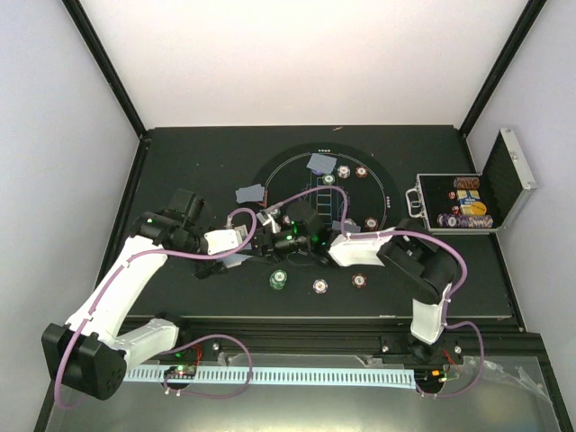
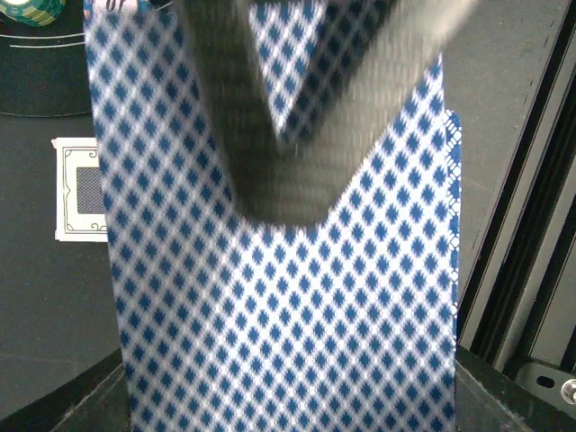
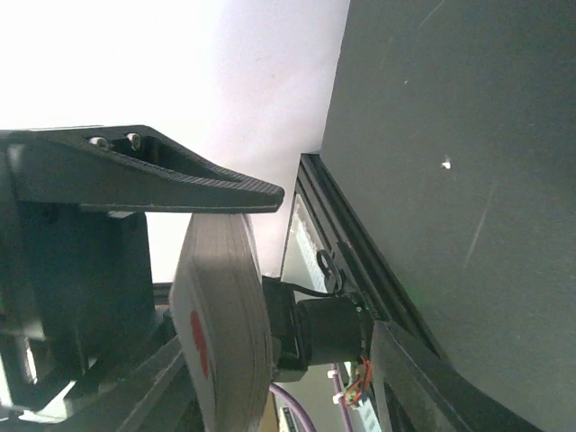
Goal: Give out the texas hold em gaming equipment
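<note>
My right gripper [image 1: 306, 239] is closing on a thick deck of playing cards [image 3: 225, 306], pinched by its edges in my left one, with a red pip on the end card. The deck's blue-diamond back [image 2: 288, 315] fills the left wrist view between the left jaws. A blurred dark finger [image 2: 288, 153] lies across it. My left gripper [image 1: 220, 257] meets the deck over the mat's near-left part. Single cards lie at the mat's left edge [image 1: 250, 193], at its far side [image 1: 321, 164] and beside my left gripper [image 2: 81, 189]. Green [image 1: 279, 281], white [image 1: 320, 285] and brown-red [image 1: 359, 281] chips sit on the mat's near rim.
The round black mat [image 1: 387, 184] has more chips at the far side [image 1: 344, 171] and the right [image 1: 371, 223]. An open silver case with chips [image 1: 463, 205] stands at the right. The table's front rail [image 1: 315, 337] runs below the arms.
</note>
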